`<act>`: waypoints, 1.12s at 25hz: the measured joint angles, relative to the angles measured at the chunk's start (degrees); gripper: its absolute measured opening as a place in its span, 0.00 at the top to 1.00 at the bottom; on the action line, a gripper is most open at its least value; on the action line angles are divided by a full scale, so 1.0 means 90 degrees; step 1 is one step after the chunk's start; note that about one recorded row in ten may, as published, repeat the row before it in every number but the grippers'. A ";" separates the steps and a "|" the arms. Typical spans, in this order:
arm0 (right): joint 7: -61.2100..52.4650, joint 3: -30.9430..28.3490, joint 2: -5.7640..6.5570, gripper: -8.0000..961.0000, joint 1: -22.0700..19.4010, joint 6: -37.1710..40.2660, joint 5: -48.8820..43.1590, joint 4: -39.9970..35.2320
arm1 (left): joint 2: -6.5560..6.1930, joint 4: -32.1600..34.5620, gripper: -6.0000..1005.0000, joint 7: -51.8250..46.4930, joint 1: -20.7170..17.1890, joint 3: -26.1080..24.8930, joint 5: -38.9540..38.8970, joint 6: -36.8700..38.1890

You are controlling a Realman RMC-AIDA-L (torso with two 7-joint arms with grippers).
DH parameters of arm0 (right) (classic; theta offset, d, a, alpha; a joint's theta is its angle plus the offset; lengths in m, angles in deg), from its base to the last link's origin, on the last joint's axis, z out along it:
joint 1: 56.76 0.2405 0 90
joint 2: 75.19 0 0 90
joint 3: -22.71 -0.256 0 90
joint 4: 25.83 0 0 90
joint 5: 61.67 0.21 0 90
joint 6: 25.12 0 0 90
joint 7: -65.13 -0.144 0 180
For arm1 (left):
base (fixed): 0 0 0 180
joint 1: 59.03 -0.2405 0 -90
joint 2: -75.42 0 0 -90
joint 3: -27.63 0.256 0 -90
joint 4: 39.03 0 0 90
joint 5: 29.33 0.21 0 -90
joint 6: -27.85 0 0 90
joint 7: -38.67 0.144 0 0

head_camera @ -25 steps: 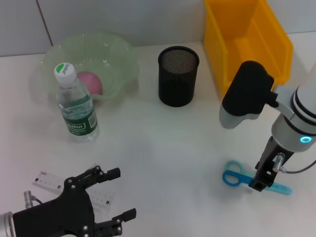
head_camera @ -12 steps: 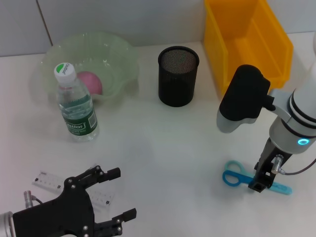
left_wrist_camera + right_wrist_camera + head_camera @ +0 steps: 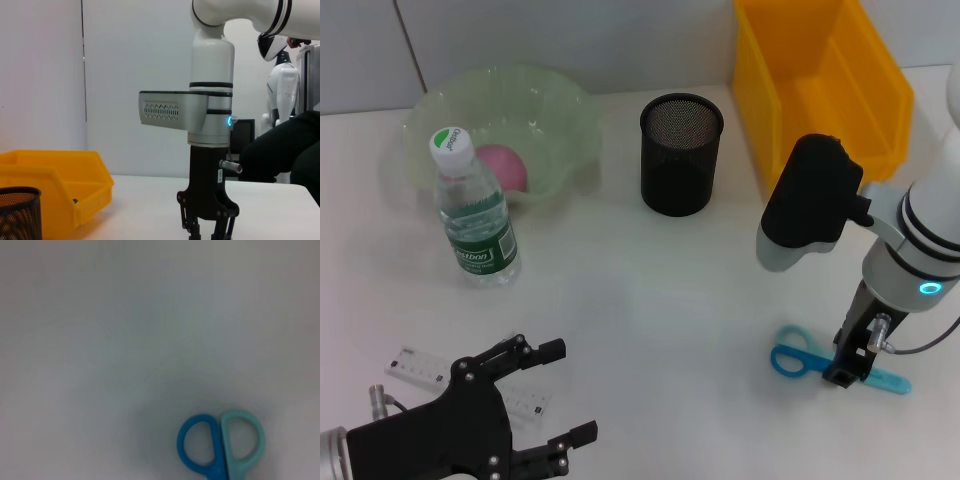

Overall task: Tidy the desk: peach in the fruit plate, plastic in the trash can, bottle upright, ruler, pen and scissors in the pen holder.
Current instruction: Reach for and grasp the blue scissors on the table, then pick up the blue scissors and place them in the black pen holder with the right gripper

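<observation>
The blue and teal scissors [image 3: 800,362] lie flat on the desk at the lower right, and their handle loops [image 3: 220,445] show in the right wrist view. My right gripper [image 3: 847,374] stands straight down over their middle, touching or just above them. The white ruler [image 3: 415,367] lies at the lower left, partly under my left gripper [image 3: 565,392], which is open above it. The peach [image 3: 502,166] rests in the green fruit plate [image 3: 560,110]. The bottle [image 3: 475,215] stands upright in front of the plate. The black mesh pen holder [image 3: 681,155] stands at centre back. Pen and plastic are out of view.
The yellow bin [image 3: 820,80] serving as trash can stands at the back right, close behind my right arm. In the left wrist view, the right arm's gripper [image 3: 207,230] is seen from the side, with the bin [image 3: 50,185] and pen holder [image 3: 17,210] nearer the camera at the left.
My right arm's upper part has drifted slightly left while its gripper stays over the scissors. The scissors, ruler and left gripper have not moved.
</observation>
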 joint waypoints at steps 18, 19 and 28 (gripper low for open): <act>0.0027 -0.0369 -0.0006 0.76 -0.0168 -0.0035 0.0057 -0.0384 | -0.0021 0.0001 0.19 0.0000 0.0002 -0.0010 0.0000 0.0165; 0.0027 -0.0369 -0.0006 0.76 -0.0168 -0.0035 0.0057 -0.0384 | -0.0021 0.0001 0.19 0.0000 0.0002 -0.0010 0.0000 0.0165; 0.0505 -0.1625 -0.0026 0.76 -0.0861 -0.0720 0.0962 -0.1643 | -0.0028 0.0001 0.20 0.0036 -0.0009 -0.0011 0.0000 0.0207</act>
